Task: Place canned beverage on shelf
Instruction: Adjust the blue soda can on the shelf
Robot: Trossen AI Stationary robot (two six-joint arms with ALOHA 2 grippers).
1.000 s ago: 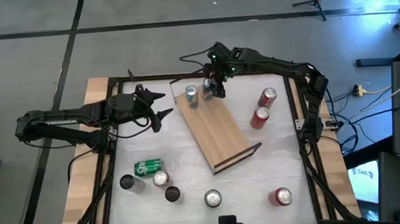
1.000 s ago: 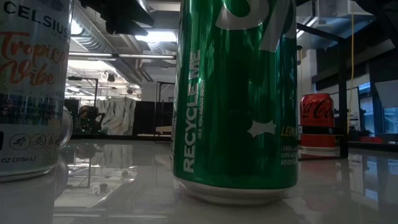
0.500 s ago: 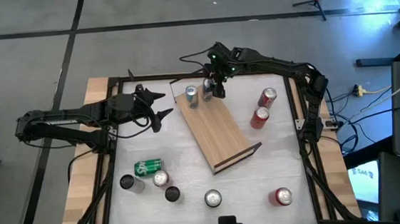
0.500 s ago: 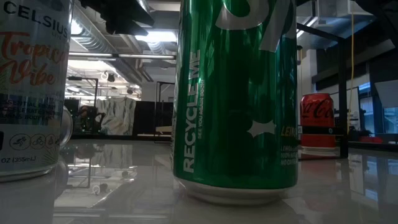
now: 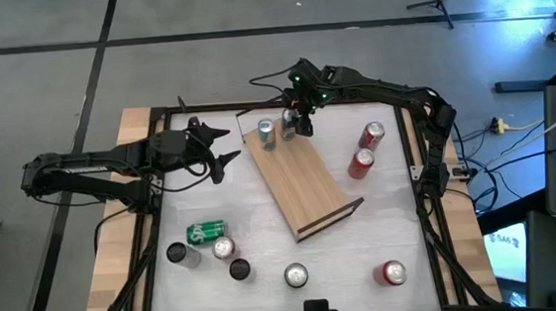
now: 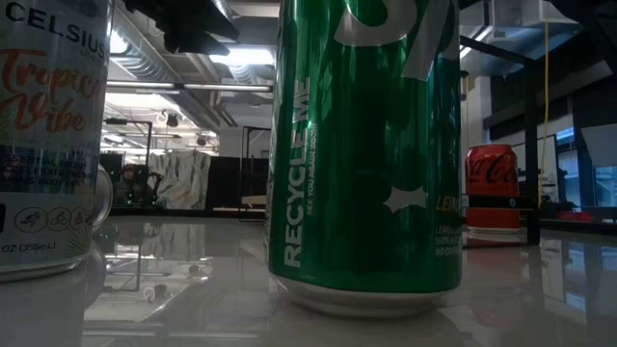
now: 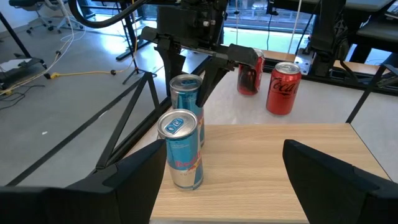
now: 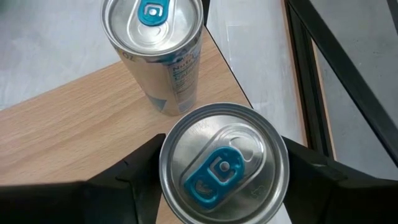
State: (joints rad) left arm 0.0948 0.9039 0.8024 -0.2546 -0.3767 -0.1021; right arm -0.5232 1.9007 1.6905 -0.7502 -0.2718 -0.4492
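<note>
Two slim silver-and-blue cans stood upright, side by side, at the far end of the long light-wood shelf (image 5: 298, 179): one (image 5: 266, 133) free, the other (image 5: 290, 125) clasped between the right gripper (image 5: 296, 124) fingers. Two red cola cans (image 5: 367, 148) stood near the shelf's right side. The left gripper (image 5: 220, 150) hung spread open, holding nothing, left of the shelf. A green can (image 5: 205, 231) lay toppled beside other cans nearer the front.

Grey floor (image 5: 41, 55) crossed by dark seams surrounds the worktop (image 5: 265, 246); bright ceiling lights (image 6: 236, 58) glow in the room beyond.
</note>
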